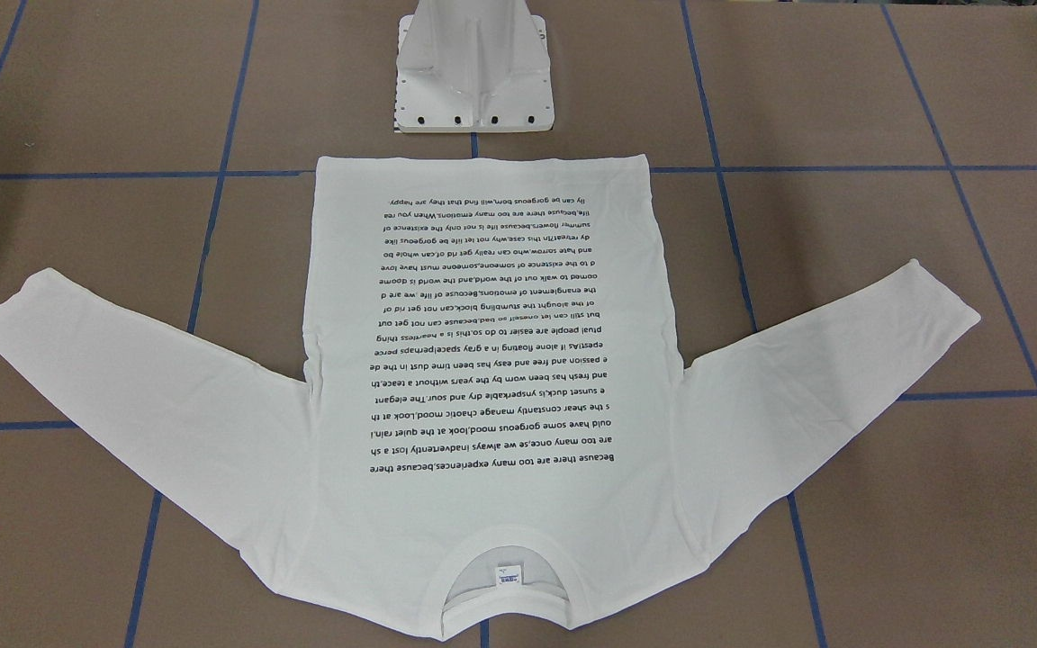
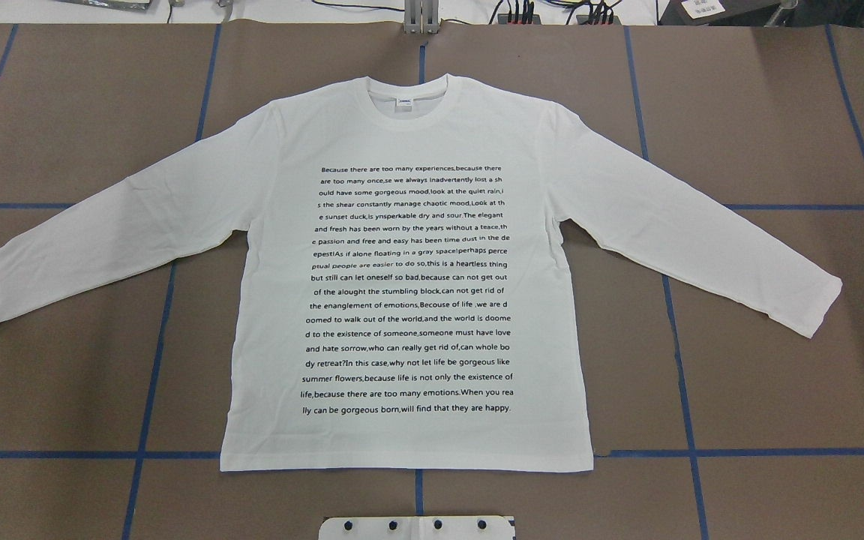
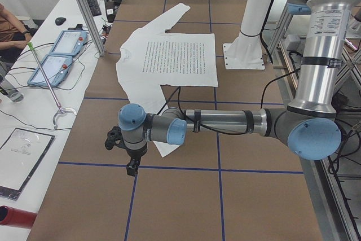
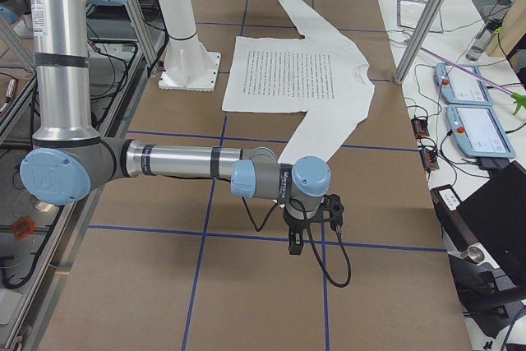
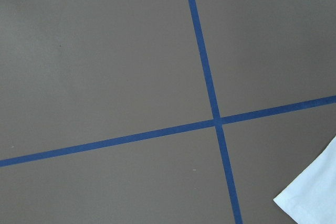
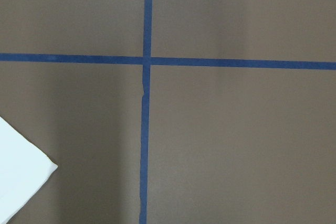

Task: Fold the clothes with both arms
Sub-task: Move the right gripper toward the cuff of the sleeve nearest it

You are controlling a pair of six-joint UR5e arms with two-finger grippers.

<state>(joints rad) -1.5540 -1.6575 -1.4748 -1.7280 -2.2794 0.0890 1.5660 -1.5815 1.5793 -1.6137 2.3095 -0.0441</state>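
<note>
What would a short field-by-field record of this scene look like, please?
Garment: white long-sleeved T-shirt, flat, print up, unfolded
Sleeves: both spread outward
Collar: away from the pedestal base
Left gripper: over table beside a cuff; open or shut, cannot tell
Right gripper: over table beside the other cuff; cannot tell
Folding: not yet begun

There is one white shirt (image 2: 409,247) on one brown surface (image 2: 64,112). It has two long sleeves (image 2: 102,225), one block of black print (image 2: 409,289) and one neck label (image 2: 404,103). Two arms show: one left arm (image 3: 225,121), one right arm (image 4: 181,160). One white base (image 1: 473,81); two tablets (image 3: 69,40).
</note>
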